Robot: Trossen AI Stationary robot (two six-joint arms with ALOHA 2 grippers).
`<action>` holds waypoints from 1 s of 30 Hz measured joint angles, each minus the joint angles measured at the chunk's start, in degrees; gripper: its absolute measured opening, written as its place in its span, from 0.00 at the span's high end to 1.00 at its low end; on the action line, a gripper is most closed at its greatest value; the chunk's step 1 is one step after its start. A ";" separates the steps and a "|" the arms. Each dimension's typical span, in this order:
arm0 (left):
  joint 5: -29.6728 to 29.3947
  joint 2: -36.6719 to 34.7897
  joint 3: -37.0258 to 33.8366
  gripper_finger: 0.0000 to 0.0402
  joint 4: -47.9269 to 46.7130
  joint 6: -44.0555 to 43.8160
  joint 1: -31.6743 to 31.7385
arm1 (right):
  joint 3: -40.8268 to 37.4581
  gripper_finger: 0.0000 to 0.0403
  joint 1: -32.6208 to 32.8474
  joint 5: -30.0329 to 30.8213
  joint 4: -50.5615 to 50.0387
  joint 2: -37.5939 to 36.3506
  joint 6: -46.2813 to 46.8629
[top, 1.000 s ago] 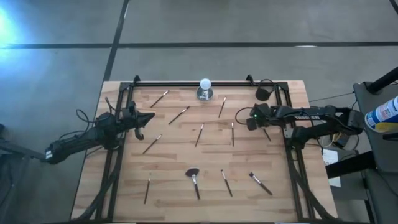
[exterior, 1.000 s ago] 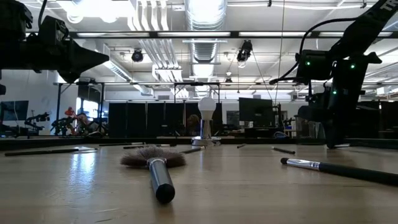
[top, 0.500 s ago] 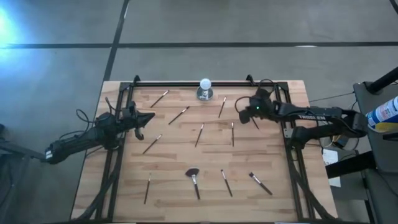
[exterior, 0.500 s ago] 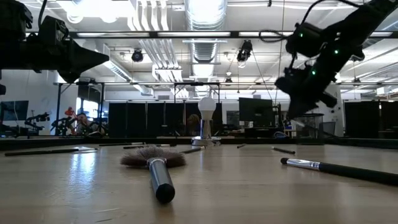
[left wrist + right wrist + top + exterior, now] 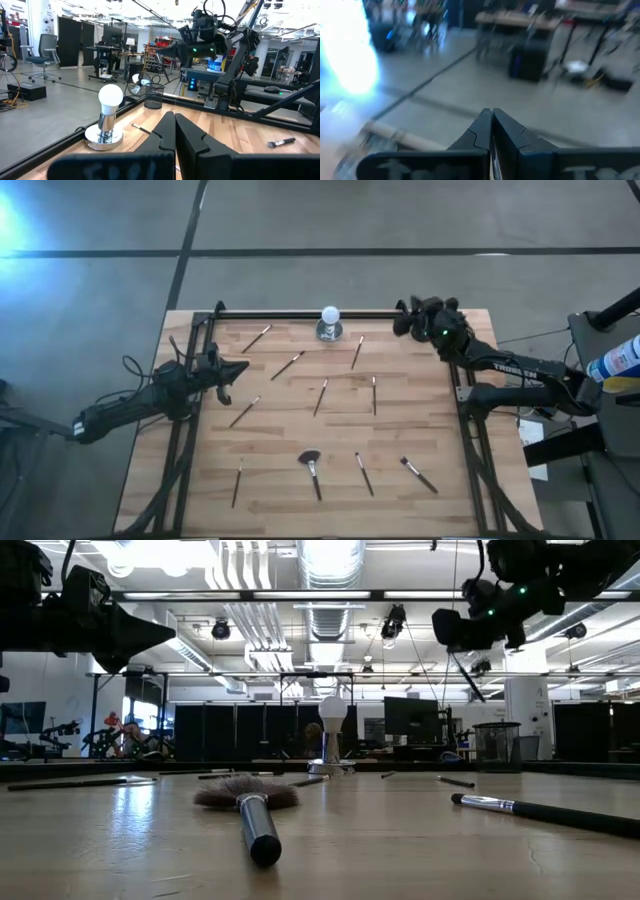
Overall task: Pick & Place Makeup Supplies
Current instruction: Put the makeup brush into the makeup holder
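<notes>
High view: right gripper (image 5: 405,319) is seen raised at the table's (image 5: 270,480) far right corner, hiding the black cup; whether a pencil is pinched cannot be told. Brushes (image 5: 310,470) are scattered on the wood.
Low view: fan brush (image 5: 247,802) lies nearest.
Wrist views: left gripper (image 5: 173,131) and the right one are pressed together.

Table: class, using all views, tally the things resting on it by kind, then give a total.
Slim straight brushes or pencils: 9
Fan-headed brush: 1
White ball on silver base: 1
Black cup: 1
Total: 12
</notes>
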 joint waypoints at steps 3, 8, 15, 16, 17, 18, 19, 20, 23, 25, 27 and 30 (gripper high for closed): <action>0.02 0.00 0.00 1.00 0.00 -0.01 0.00 | -0.66 0.98 -4.33 -0.16 8.92 1.76 -3.73; 0.02 0.00 -0.01 1.00 -0.01 0.00 -0.02 | -3.42 0.98 -11.19 -2.48 22.91 8.49 -5.07; 0.02 0.00 0.00 1.00 0.00 -0.01 -0.02 | -8.30 0.98 -15.47 -1.34 44.74 19.38 -6.05; 0.01 0.00 0.00 1.00 -0.01 -0.01 0.00 | -9.31 0.98 -15.49 -1.23 47.82 20.71 -5.96; 0.00 0.00 -0.02 1.00 -0.02 -0.02 0.00 | -10.44 0.98 -15.48 -1.15 51.20 21.98 -5.90; 0.02 0.00 -0.02 1.00 0.00 0.00 -0.02 | -11.50 0.98 -15.47 -1.09 54.69 23.26 -5.88; 0.00 0.00 0.00 1.00 0.00 -0.02 0.00 | -12.56 0.98 -15.46 -0.89 58.02 24.49 -5.98; 0.02 0.00 0.00 1.00 -0.02 0.00 0.00 | -13.67 0.98 -15.45 -0.13 60.98 25.78 -5.99; 0.01 0.00 -0.01 1.00 -0.02 -0.01 -0.02 | -16.62 0.98 -15.45 0.11 68.91 29.60 -5.82; 0.00 0.00 -0.01 1.00 -0.01 -0.01 0.00 | -17.57 0.98 -15.19 0.16 70.43 31.33 -5.84; 0.02 0.00 0.00 1.00 -0.04 -0.02 -0.02 | -17.78 0.98 -15.09 0.32 70.50 32.88 -5.00; 0.00 0.00 -0.02 1.00 -0.02 0.00 -0.01 | -17.81 0.98 -15.07 0.66 70.45 35.42 -4.22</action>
